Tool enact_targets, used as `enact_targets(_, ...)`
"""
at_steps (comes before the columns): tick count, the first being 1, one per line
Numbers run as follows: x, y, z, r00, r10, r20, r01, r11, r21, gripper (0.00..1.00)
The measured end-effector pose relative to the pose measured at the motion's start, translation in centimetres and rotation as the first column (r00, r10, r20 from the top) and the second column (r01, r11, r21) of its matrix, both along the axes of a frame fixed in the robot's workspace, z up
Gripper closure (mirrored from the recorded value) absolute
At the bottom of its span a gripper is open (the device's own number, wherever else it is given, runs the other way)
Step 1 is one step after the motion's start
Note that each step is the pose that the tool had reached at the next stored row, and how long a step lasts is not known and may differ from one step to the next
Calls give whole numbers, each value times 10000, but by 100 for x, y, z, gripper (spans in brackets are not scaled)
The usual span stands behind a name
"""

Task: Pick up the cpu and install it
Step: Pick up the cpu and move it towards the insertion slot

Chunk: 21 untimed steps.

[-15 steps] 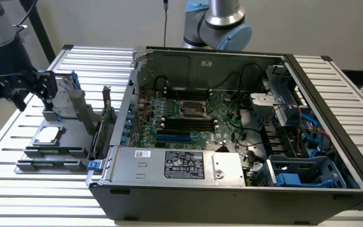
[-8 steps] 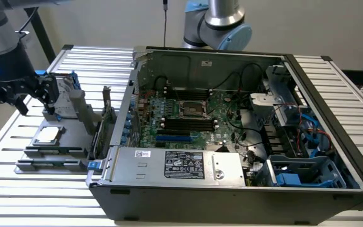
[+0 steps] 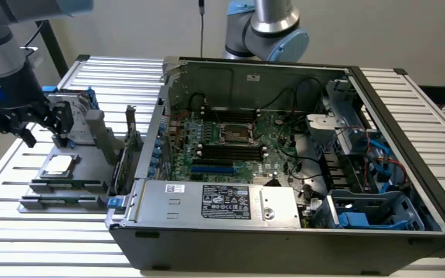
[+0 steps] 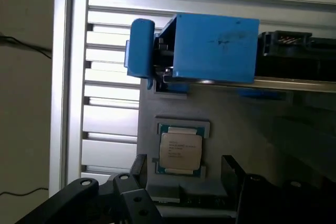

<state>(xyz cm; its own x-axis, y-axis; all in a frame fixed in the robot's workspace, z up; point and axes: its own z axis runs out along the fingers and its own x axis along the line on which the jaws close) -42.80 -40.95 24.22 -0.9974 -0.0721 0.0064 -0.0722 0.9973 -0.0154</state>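
The cpu point(image 3: 58, 165) is a small square chip with a silver-grey top. It lies flat in a recess of a grey holder point(image 3: 83, 152) on the slatted table, at the exterior view's left. My gripper point(image 3: 44, 139) hangs just above and slightly behind it, open, with nothing between its black fingers point(image 3: 28, 138). In the wrist view the cpu point(image 4: 180, 150) sits in its recess, with my gripper point(image 4: 185, 182) spread to either side of it and apart from it. The empty processor socket point(image 3: 236, 134) shows on the green motherboard inside the open computer case point(image 3: 408, 145).
A hard drive in a blue bracket point(image 3: 76, 113) stands upright just behind the cpu, close to my fingers; the blue bracket point(image 4: 215, 48) is large in the wrist view. Long grey slotted blocks point(image 3: 64, 200) lie in front. A second arm point(image 3: 265, 29) stands behind the case.
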Motion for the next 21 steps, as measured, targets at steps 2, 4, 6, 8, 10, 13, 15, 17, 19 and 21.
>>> enact_targets(2,-3,-16,-37,10000,0,1,0,10000,0,33)
enact_targets(4,-4,-35,-72,10000,0,0,0,10000,0,33)
enact_targets(6,-4,-60,-109,10000,0,-1,0,10000,0,33)
enact_targets(8,-4,-82,-146,10000,0,0,0,10000,0,33)
enact_targets(10,-4,-104,-181,10000,0,-1,0,10000,0,33)
enact_targets(13,-4,-129,-237,10000,-1,5,1,10000,4,33)
enact_targets(15,-5,-130,-272,10000,-2,3,2,10000,8,33)
enact_targets(17,-4,-131,-309,10000,-1,6,1,10000,17,33)
enact_targets(19,-4,-131,-345,10000,-1,7,1,10000,25,33)
enact_targets(21,-4,-131,-382,10000,-3,7,3,10000,38,33)
